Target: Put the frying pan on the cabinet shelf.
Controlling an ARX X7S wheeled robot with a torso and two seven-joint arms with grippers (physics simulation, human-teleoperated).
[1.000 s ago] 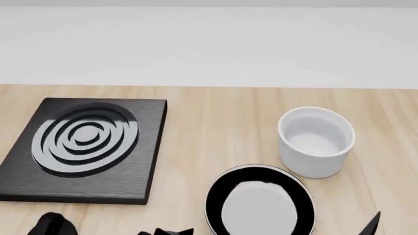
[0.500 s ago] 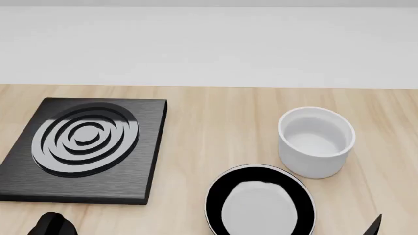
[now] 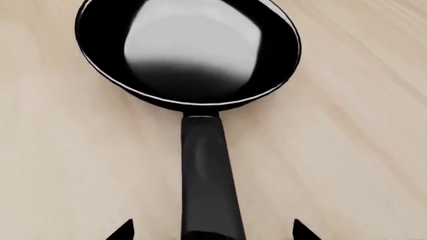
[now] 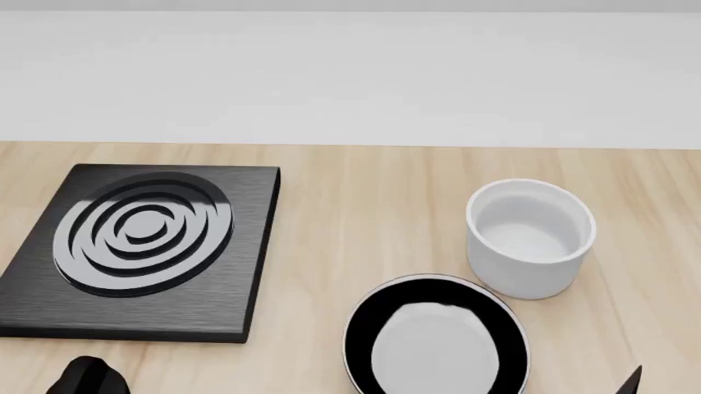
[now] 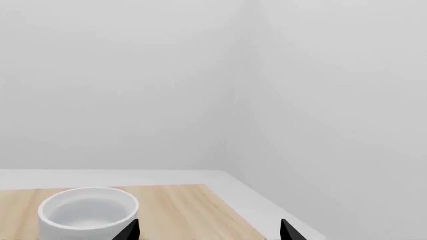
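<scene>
Nearest the robot, the left claw [image 3: 212, 231] stands over the frying pan's long black handle, its two dark fingertips [image 3: 123, 231] spread wide, one on either side of the handle and clear of it, so the claw is open and grips nothing. The handle runs between the tips and joins the round bowl further out. In the head view a dark object shows at the lower left corner.

The frying pan [image 4: 436, 336] lies flat on the pale wooden worktop [image 4: 362, 213], close to the near edge of the head view, its glossy black bowl ringed by a thin pale rim and catching a broad white reflection.

The right claw [image 5: 208, 231] is held up above the worktop, its two black tips apart with nothing between them: open as well. One thin tip pokes into the head view at the lower right.

Just beyond the pan, to its right, stands a white cup [image 4: 531, 236], upright, very near the pan's rim; contact cannot be judged. Well to the left lies a square black burner plate [image 4: 143, 250] with concentric rings. Behind everything runs a plain white wall [image 4: 350, 74].
</scene>
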